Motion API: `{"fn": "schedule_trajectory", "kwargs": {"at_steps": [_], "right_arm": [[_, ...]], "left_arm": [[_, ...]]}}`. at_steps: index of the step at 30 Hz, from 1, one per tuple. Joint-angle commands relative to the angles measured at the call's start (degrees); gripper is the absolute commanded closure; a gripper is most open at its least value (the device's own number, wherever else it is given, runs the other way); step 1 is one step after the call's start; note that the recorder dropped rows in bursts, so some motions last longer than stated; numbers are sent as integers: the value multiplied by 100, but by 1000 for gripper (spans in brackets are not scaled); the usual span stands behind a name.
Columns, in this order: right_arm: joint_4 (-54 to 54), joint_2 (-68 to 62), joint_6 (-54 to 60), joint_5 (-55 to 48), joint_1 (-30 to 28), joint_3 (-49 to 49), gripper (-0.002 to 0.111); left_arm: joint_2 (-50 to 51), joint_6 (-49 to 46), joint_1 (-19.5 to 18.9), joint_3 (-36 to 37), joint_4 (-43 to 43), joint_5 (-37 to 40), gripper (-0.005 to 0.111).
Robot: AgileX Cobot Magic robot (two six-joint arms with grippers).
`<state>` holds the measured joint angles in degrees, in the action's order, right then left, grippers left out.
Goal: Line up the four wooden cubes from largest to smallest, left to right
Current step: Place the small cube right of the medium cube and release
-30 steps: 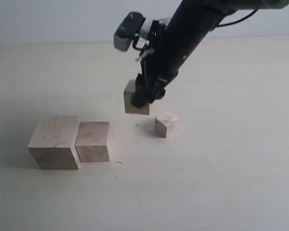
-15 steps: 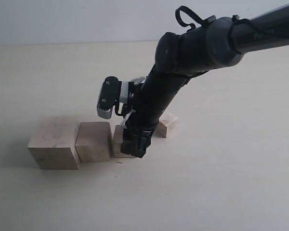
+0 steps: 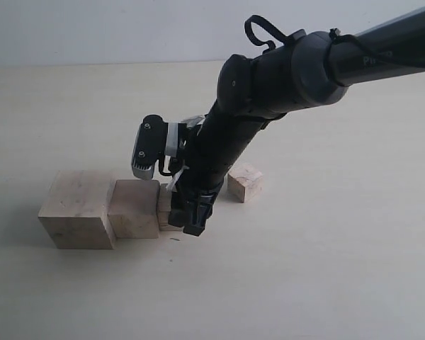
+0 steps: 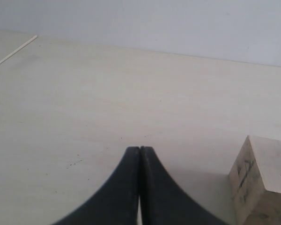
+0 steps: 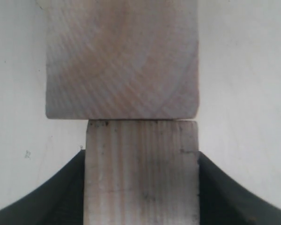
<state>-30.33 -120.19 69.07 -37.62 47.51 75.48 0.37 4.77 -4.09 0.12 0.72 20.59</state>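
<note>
1. Third cube (image 5: 141,178) sits between the fingers of the right gripper (image 3: 188,216), which is closed narrow on two of its opposite sides.
2. It is bare wood with grain lines. I judge it light, stiff and not fragile, and the flat dry faces should not slip. Two opposite side faces are the good place to hold it, as is done now.
3. Just beyond the fingertips, the medium cube (image 5: 122,56) meets the third cube face to face, and only a thin dark line shows between them.
4. Further past that one, away from the gripper, the big cube (image 3: 74,209) seems to touch the medium cube.
5. The tiny cube (image 3: 244,182) lies apart, behind the right arm (image 3: 269,78), on the table (image 3: 326,269).
6. The arm reaches across and steeply down, so that the fingers point at the table. The third cube is low, but I cannot tell if it rests on the surface.
7. The left gripper (image 4: 139,152) has its fingers pressed together, with nothing between them, well above the table.
</note>
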Motion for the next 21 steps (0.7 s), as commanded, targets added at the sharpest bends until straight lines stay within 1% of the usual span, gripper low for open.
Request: {"fn": "schedule_trajectory", "kwargs": {"at_steps": [1, 9, 11, 13, 15, 16, 17, 18, 19, 20, 21], "right_arm": [[90, -118, 34, 147, 45, -23, 107], [90, -118, 34, 265, 45, -23, 106], [90, -118, 8, 331, 45, -23, 102], [78, -118, -3, 385, 45, -23, 94], [78, -118, -3, 395, 45, -23, 81], [78, -118, -3, 395, 45, -23, 66], [78, -118, -3, 395, 45, -23, 60], [53, -118, -15, 357, 45, -23, 46], [53, -118, -15, 343, 45, -23, 40], [34, -118, -4, 345, 45, -23, 31], [34, -118, -4, 346, 45, -23, 28]], "left_arm": [[-37, 1, 31, -12, 14, -40, 107], [-37, 1, 31, -12, 14, -40, 107], [-37, 1, 31, -12, 14, -40, 107], [-37, 1, 31, -12, 14, -40, 107], [-37, 1, 31, -12, 14, -40, 107], [-37, 1, 31, -12, 14, -40, 107], [-37, 1, 31, -12, 14, -40, 107], [-37, 1, 31, -12, 14, -40, 107], [-37, 1, 31, -12, 14, -40, 107], [-37, 1, 31, -12, 14, -40, 107], [-37, 1, 31, -12, 14, -40, 107]]}}
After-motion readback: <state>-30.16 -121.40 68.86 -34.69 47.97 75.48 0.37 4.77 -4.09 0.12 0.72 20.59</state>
